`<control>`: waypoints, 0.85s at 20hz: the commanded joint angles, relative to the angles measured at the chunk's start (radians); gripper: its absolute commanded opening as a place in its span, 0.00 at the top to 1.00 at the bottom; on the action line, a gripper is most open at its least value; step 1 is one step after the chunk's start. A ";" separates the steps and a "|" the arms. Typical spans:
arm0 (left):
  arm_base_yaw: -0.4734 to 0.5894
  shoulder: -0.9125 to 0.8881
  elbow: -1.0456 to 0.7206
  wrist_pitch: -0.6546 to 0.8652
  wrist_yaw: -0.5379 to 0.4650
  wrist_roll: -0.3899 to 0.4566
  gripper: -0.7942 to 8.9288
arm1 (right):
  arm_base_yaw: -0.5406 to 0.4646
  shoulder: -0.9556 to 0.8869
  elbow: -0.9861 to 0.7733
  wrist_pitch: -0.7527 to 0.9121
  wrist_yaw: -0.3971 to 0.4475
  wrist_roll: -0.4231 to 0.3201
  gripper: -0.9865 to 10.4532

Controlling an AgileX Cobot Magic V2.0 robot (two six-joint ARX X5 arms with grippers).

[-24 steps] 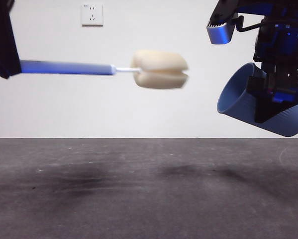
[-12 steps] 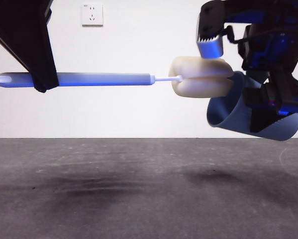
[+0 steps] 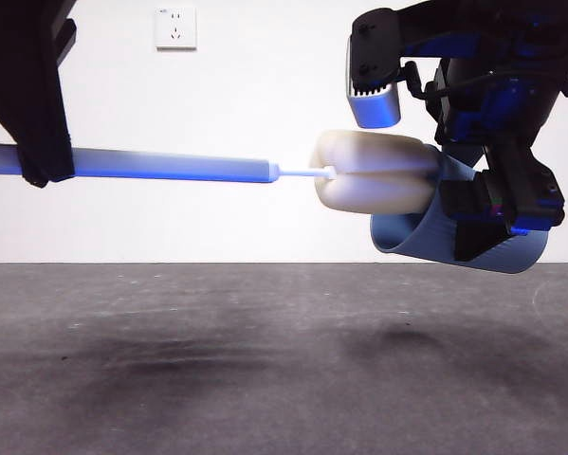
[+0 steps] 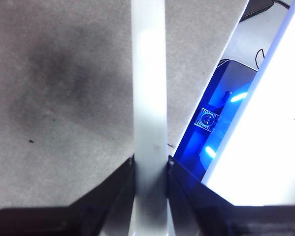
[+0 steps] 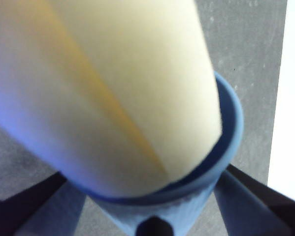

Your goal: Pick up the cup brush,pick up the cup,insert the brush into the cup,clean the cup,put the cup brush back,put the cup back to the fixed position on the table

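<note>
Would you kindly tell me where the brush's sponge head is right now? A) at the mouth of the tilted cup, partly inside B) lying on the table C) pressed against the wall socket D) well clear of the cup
A: the cup brush's sponge head meets the rim of the blue cup, and the right wrist view shows it entering.

Cup brush point(image 3: 374, 185) level, sponge seemingly entering tilted blue cup point(image 3: 426, 242).

Brush point(image 3: 265, 171) handle end runs off the front view's left edge. Sponge tip hidden inside cup point(image 3: 454, 232). Right end effector point(image 3: 497, 213) covers the cup's side. Sponge blurred in right wrist view.
</note>
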 commanded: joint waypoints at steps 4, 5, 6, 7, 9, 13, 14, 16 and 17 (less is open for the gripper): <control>-0.010 0.069 -0.003 0.025 0.003 -0.006 0.93 | 0.081 0.009 0.004 0.026 0.023 -0.069 0.92; -0.011 0.090 -0.003 0.040 0.005 -0.006 0.93 | 0.098 0.016 0.004 0.036 0.036 -0.079 0.92; -0.016 0.113 -0.003 0.068 0.005 -0.017 0.93 | 0.115 0.024 0.004 0.039 0.044 -0.092 0.92; -0.025 0.130 -0.003 0.099 0.005 -0.040 0.93 | 0.126 0.030 0.004 0.038 0.052 -0.095 0.92; -0.039 0.143 -0.003 0.166 0.008 -0.079 0.93 | 0.148 0.045 0.004 0.039 0.054 -0.099 0.92; -0.050 0.143 -0.003 0.214 0.012 -0.115 0.93 | 0.176 0.084 0.004 0.046 0.054 -0.114 0.92; -0.050 0.143 -0.003 0.214 0.011 -0.124 0.93 | 0.181 0.090 0.004 0.046 0.054 -0.114 0.92; -0.050 0.143 -0.003 0.204 0.011 -0.135 0.93 | 0.183 0.095 0.004 0.045 0.054 -0.113 0.92; -0.050 0.143 -0.003 0.180 0.006 -0.135 0.93 | 0.183 0.095 0.004 0.045 0.055 -0.112 0.92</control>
